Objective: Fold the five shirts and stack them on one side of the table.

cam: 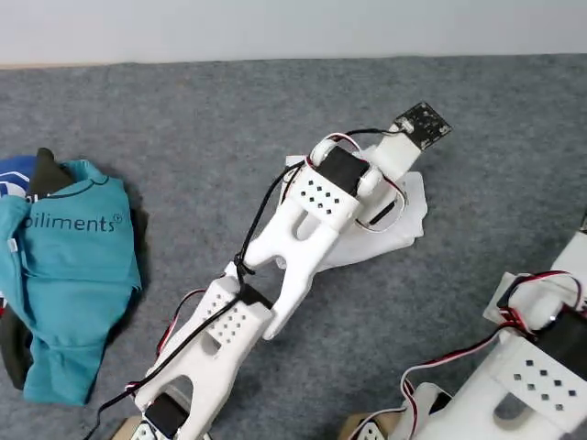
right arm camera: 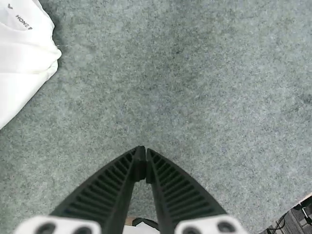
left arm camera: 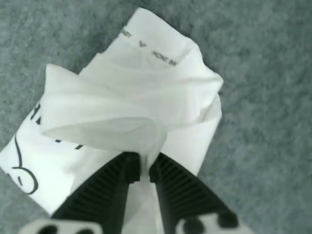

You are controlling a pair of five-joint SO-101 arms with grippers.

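The step in hand appears to be mid-fold. Your left end effector (left arm camera: 144,163) pinches a raised flap of the white fabric shirt (left arm camera: 146,97) near the centre of the grey felt tabletop (cam: 229,119). Next, you should likely carry the flap across and release it. Your right end effector (right arm camera: 142,156) is pressed together and empty. The crumpled teal shirt (cam: 73,266) lies at 9 o'clock.

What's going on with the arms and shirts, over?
Left gripper shut on a white shirt fold. Right gripper shut, holding nothing, over the table. Teal shirt heaped aside. Nothing in the way.
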